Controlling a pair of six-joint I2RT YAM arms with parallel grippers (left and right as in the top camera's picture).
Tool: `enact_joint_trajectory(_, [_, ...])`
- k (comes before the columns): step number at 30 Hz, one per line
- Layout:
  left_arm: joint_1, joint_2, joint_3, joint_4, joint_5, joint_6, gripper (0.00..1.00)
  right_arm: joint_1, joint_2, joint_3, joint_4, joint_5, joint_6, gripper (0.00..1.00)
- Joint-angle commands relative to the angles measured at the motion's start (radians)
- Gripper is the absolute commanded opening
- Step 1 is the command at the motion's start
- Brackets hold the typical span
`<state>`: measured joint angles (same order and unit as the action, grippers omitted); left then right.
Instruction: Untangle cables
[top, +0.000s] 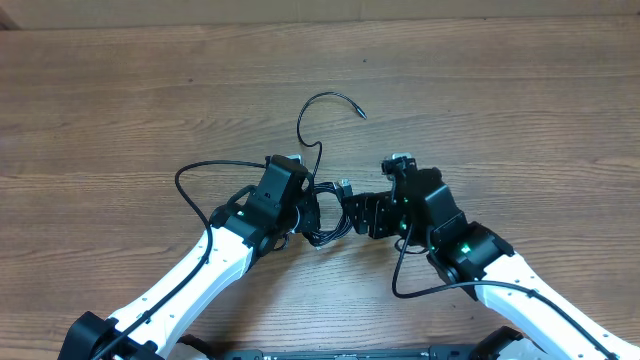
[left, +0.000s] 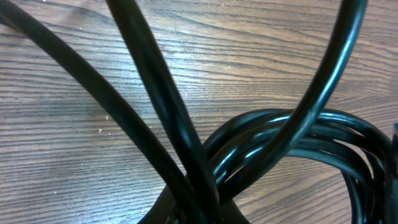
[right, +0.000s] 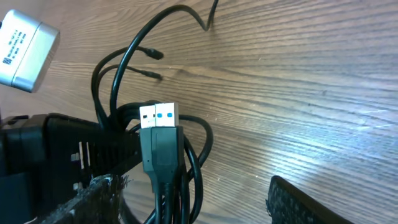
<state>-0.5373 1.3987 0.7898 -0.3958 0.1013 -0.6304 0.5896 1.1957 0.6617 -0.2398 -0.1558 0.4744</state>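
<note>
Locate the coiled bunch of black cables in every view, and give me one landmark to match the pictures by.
Overhead: the cable coil lies just below the picture's centre.
Left wrist: lower right, glossy loops seen very close.
Right wrist: lower centre, behind the two USB plugs.
Shared landmark: the wood-grain table, under the coil in all three views.

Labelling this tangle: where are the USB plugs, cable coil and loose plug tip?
USB plugs (right: 158, 116): right wrist view, white ends.
cable coil (top: 328, 232): overhead view, bunched loops.
loose plug tip (top: 360, 113): overhead view, cord's free end.
</note>
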Motion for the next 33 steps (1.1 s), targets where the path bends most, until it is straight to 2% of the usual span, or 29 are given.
enact_joint_trajectory(1, [-0.006,0.002,-0.003,0.011,0.051,-0.029,0.04,0.031,0.014,0.014,0.005,0.103,-0.005,0.73])
enact_joint_trajectory(14, [-0.022,0.002,-0.003,0.01,0.076,-0.032,0.04,0.099,0.045,0.014,0.059,0.186,-0.039,0.71])
enact_joint_trajectory(19, [-0.052,0.002,-0.003,0.019,0.075,-0.032,0.05,0.106,0.045,0.014,0.058,0.189,-0.057,0.66])
enact_joint_trajectory(27, [-0.094,0.002,-0.003,0.023,0.074,-0.032,0.04,0.107,0.045,0.014,0.058,0.192,-0.057,0.51])
enact_joint_trajectory(33, [-0.118,0.002,-0.003,0.021,0.051,-0.032,0.04,0.107,0.045,0.014,0.048,0.192,-0.056,0.32])
